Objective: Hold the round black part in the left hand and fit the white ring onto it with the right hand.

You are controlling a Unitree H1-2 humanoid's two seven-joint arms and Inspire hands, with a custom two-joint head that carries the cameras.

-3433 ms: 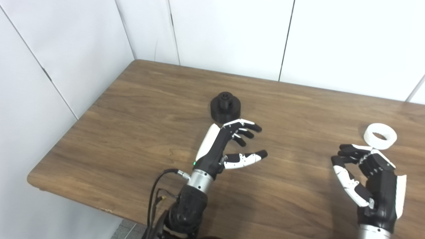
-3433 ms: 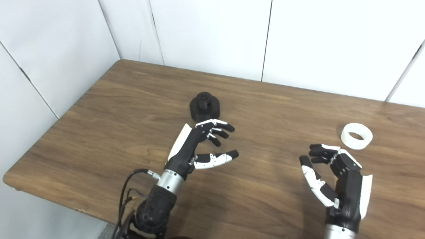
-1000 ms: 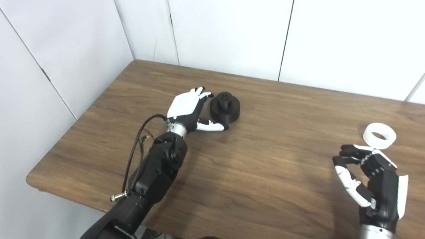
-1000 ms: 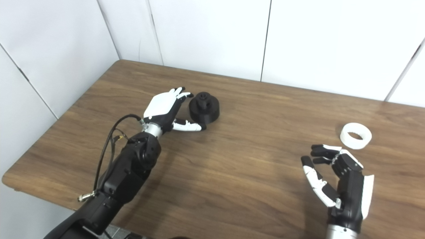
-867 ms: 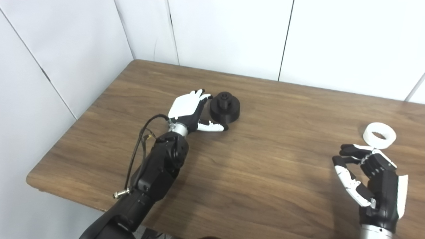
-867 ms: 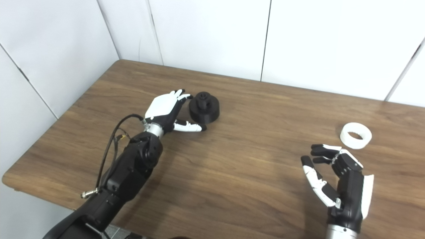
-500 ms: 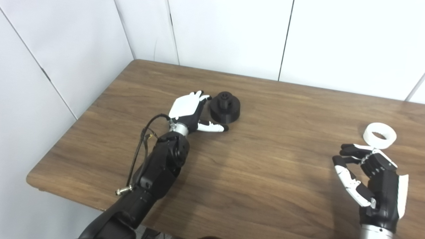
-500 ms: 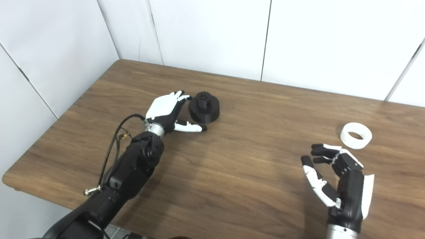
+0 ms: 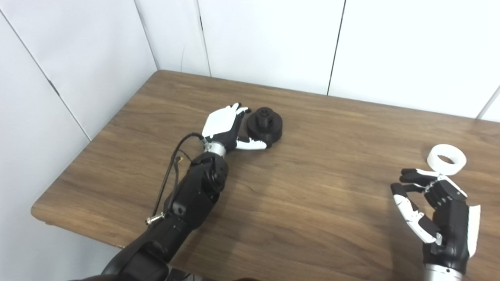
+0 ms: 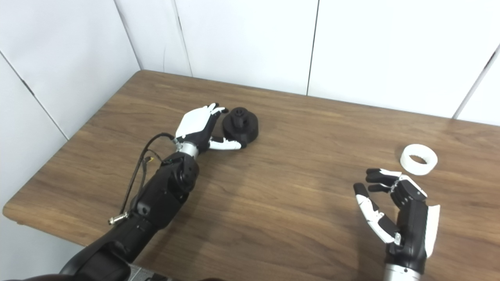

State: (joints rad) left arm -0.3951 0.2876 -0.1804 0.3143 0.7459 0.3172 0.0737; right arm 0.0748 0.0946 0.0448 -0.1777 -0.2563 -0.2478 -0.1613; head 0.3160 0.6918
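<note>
Fingers (image 9: 239, 112) around black part's (image 9: 266, 125) left side

Before me: a brown wood-grain table (image 9: 312, 203) with a rounded near-left corner, its far edge set against white wall panels (image 9: 269, 43). Two items rest directly on its top. A round black part (image 9: 265, 125) with a raised central hub sits in the far-left area. A white ring (image 9: 447, 159) lies flat near the right edge, well apart from the black part.
</note>
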